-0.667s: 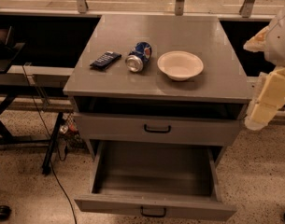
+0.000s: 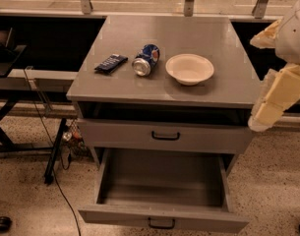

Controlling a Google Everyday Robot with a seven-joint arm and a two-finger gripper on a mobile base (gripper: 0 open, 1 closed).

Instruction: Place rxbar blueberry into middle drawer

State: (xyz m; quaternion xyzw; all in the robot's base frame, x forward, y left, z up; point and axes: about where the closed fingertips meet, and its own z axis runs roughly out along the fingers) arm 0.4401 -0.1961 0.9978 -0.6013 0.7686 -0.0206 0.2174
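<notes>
Speckled stone flooring (image 2: 21, 191) and a run of dark shelving with trailing cables (image 2: 41, 107) surround a grey table (image 2: 154, 31), and on its top a crushed blue soda can (image 2: 146, 59) lies on its side and serves as the marker for everything else. Just left of the can, apart from it, the rxbar blueberry (image 2: 110, 63) lies flat and slightly askew in its dark wrapper. Just right of the can sits a white bowl (image 2: 189, 69). Below the can, past the table's front edge and a closed drawer front (image 2: 164, 136), the middle drawer (image 2: 162, 181) stands pulled out with its tray bare. Far to the right of the can, off the table's side and higher than its top, hangs the cream-padded end effector (image 2: 267, 109); whether it is released or clenched I cannot tell, and nothing is seen in it. The bar is likely light, thin and a little bendy, with a slick foil wrapper that could slide on the smooth top. A pinch across its narrow width near the middle, coming from above, looks the safest hold, and the nearby can leaves little room on that side
</notes>
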